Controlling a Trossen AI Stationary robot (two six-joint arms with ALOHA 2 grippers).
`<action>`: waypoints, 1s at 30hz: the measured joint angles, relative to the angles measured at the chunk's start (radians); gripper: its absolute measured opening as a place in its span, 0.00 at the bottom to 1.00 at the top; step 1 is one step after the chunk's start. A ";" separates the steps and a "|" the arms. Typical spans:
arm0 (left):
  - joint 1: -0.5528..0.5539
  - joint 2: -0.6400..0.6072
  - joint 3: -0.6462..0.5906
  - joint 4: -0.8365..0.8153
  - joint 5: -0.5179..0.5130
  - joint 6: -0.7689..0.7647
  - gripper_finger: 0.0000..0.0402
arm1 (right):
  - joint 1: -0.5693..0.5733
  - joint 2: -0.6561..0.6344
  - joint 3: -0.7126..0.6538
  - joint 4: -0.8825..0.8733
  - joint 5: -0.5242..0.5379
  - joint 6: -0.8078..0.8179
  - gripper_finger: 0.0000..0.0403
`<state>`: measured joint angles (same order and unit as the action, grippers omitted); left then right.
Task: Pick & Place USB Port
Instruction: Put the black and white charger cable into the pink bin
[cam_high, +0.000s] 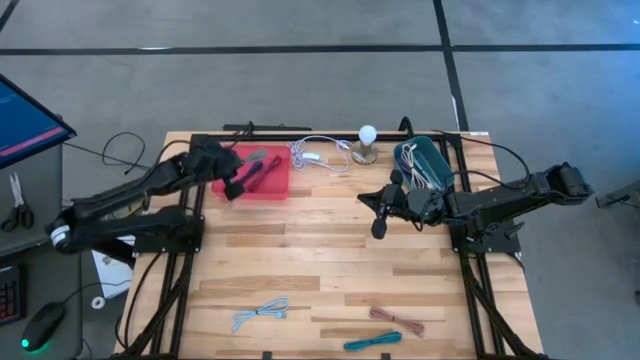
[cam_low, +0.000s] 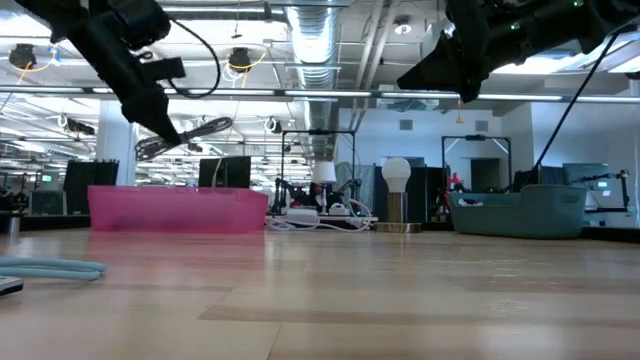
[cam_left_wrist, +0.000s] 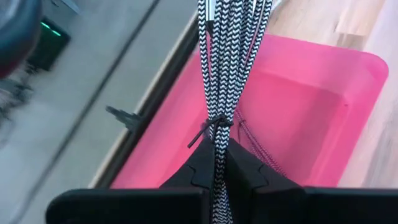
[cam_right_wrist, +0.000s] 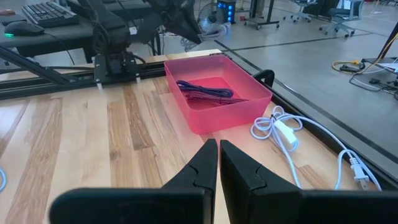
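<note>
A bin (cam_high: 272, 188) is set at the table's (cam_high: 330, 260) far left, a second bin (cam_high: 432, 152) at the far right, with a lamp (cam_high: 367, 140) and a corded adapter (cam_high: 312, 156) between them. Three cable bundles (cam_high: 260, 313) are laid along the near edge (two of them close together).

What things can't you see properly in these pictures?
- Inside of the pink bin: the low view shows only its wall.
- Inside of the teal bin: in the high view the right arm covers part of it.
- Ends of the bundled cable in the left gripper: cut off by the left wrist view's edge.
- Plugs on the three cables at the table's near edge: too small in the high view.
</note>
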<state>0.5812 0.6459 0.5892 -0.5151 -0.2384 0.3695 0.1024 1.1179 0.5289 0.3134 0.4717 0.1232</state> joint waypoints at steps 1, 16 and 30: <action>0.029 0.013 0.000 0.001 0.037 0.000 0.04 | 0.000 0.000 0.000 0.000 0.000 -0.001 0.03; 0.261 0.410 0.001 0.142 0.224 0.000 0.04 | 0.000 0.000 0.000 -0.043 0.000 0.001 0.03; 0.285 0.562 0.001 0.203 0.225 -0.040 0.20 | 0.000 0.000 0.000 -0.050 0.000 0.001 0.03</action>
<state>0.8665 1.2079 0.5900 -0.3116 -0.0139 0.3298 0.1024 1.1175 0.5289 0.2634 0.4717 0.1242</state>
